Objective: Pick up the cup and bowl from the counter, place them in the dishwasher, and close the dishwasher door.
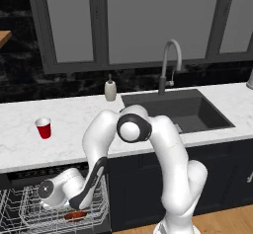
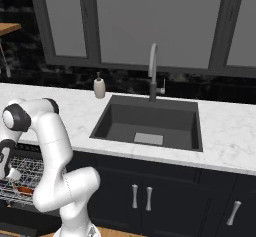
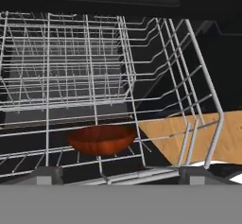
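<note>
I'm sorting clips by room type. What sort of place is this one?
A home kitchen, rendered rather than real. A white marble counter holds a dark inset sink with a curved faucet, and below it an open dishwasher's white wire rack holds a reddish-brown bowl.

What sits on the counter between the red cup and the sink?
A beige soap bottle near the back wall; otherwise bare marble between the cup and the sink, seen in the left base view.

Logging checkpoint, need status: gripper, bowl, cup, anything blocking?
Gripper open, above the dishwasher rack. Bowl on rack wires, released. Cup upright on counter. Nothing blocking it.
</note>
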Motion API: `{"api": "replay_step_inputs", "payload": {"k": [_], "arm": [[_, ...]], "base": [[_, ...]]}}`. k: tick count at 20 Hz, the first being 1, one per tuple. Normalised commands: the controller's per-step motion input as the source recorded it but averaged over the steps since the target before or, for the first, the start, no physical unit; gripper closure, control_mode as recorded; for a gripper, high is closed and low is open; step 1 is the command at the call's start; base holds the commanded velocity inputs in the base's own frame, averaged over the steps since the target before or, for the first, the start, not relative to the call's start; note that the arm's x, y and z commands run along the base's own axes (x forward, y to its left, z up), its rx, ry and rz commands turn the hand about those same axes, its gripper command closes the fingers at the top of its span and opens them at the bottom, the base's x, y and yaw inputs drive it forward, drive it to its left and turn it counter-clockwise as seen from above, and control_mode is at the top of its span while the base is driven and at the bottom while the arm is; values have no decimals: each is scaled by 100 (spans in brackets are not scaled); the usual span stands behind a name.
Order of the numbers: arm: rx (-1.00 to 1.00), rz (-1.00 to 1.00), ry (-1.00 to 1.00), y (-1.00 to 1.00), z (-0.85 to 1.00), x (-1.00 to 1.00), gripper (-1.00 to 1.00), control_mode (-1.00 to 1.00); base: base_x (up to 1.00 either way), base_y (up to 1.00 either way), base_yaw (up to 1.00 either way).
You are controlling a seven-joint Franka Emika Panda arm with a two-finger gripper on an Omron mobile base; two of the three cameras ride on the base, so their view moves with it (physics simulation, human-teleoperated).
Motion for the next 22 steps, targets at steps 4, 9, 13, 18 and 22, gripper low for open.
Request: {"api": "replay_step_inputs", "payload": {"k": [4, 9, 13, 18, 22], "arm": [[0, 0, -6, -4, 18, -44, -100, -100], [15, 0, -2, -38, 79, -30, -100, -100], [31, 2, -2, -42, 100, -1, -100, -100], [29, 4, 3, -24, 100, 0, -100, -100], [22, 1, 21, -21, 100, 0, -100, -100]], "base": [[0, 0, 0], [0, 0, 0], [0, 0, 0], [0, 0, 0], [0, 0, 0]]}}
